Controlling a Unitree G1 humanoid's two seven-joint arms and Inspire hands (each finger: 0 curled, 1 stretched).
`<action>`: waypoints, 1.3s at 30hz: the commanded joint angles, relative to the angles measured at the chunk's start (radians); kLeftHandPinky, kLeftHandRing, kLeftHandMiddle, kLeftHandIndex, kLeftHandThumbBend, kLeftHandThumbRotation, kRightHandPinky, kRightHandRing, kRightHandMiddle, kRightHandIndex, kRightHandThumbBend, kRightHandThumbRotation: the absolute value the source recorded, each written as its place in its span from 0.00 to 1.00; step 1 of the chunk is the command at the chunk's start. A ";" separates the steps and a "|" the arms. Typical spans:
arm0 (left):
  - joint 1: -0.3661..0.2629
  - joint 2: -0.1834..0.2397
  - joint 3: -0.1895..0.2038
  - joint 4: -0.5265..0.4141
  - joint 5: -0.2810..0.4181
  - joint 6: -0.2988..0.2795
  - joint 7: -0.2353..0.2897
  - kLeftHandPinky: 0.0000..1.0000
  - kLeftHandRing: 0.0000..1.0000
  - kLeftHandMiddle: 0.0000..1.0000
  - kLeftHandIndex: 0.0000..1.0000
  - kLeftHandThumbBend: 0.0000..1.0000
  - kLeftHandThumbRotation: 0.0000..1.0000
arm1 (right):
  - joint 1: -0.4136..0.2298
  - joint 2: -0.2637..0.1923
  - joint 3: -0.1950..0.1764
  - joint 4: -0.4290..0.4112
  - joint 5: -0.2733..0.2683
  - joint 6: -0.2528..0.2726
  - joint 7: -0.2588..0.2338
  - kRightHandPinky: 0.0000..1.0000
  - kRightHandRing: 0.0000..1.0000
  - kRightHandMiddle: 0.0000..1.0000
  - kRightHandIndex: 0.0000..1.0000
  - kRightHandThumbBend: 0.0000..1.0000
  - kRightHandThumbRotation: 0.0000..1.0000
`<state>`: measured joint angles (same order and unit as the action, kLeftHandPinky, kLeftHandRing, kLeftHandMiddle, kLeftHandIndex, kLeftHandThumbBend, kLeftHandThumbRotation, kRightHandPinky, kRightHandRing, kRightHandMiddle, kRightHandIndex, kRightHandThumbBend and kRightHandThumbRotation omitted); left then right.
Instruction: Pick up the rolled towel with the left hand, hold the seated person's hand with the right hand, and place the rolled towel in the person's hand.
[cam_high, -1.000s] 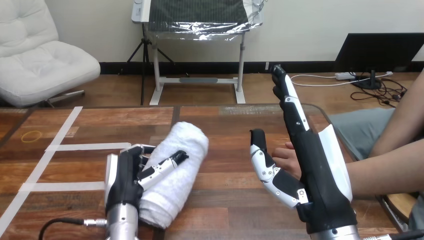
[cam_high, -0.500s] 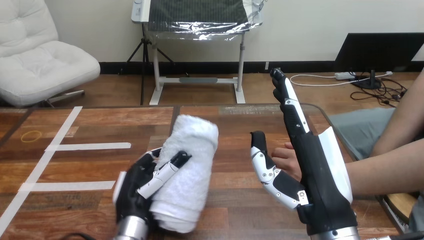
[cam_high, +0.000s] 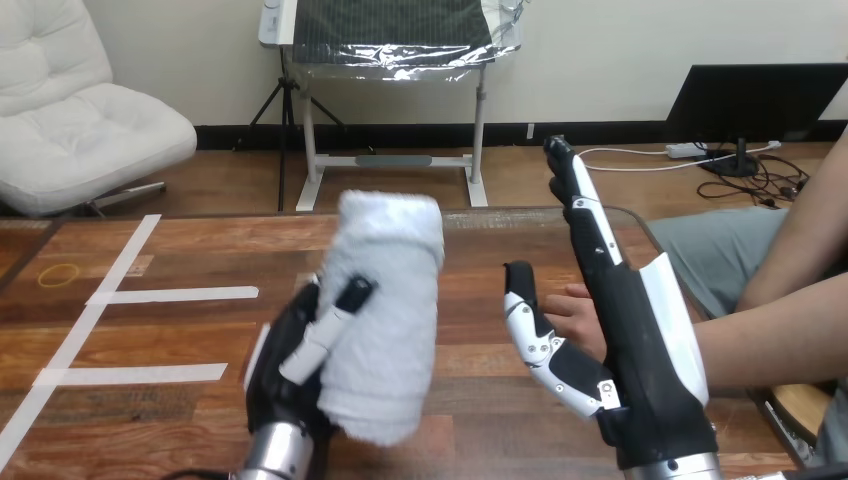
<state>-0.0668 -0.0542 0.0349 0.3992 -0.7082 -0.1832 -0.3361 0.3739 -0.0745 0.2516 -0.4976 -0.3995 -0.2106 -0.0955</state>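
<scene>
1. While the left hand (cam_high: 282, 385) at the near edge has its fingers and thumb wrapped round the rolled towel (cam_high: 390, 280), which stands almost upright and looks clear of the worktop (cam_high: 170, 335), the pick-up step reads as done.
2. Just to the right, the right hand (cam_high: 640, 370) is wide. Its fingers (cam_high: 585, 220) run straight up and away, the thumb is spread off to the left, and they close on nothing.
3. Beyond that palm, in the gap between thumb and fingers, lies the person's hand (cam_high: 572, 312), with its forearm coming in from the view's right. It sits close beside the right hand, and I cannot tell whether the two touch. No curl round it shows, so the hold seems not yet made.
4. The towel and the person's hand are apart, with the right thumb between them, so the wiping is left to do. By my reading the right hand must close first. The left must then carry the towel rightward and wipe the person's arm with it.
5. Farther off on the worktop lie white tape strips (cam_high: 175, 294) and, at the far left, a small yellow ring (cam_high: 58, 274), neither part of the job.
</scene>
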 joint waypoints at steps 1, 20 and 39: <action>-0.089 -0.053 0.061 -0.218 -0.133 0.038 -0.079 0.32 0.35 0.40 0.46 0.86 0.01 | -0.082 0.029 -0.029 -0.020 0.012 -0.009 -0.021 1.00 1.00 1.00 1.00 0.00 0.00; -0.079 -0.058 0.080 -0.274 -0.231 0.179 -0.131 0.32 0.35 0.41 0.47 0.86 0.00 | -0.088 0.032 -0.047 -0.017 0.014 -0.010 -0.021 1.00 1.00 1.00 1.00 0.00 0.00; -0.078 -0.075 0.063 -0.299 -0.151 0.167 -0.128 0.32 0.35 0.40 0.46 0.89 0.00 | -0.114 -0.030 -0.144 -0.070 -0.008 0.112 0.040 1.00 1.00 1.00 1.00 0.01 0.00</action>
<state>-0.0783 -0.0594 0.1039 0.1569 -0.8686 -0.0013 -0.4537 0.3266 -0.0819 0.1610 -0.5113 -0.4021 -0.1398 -0.0798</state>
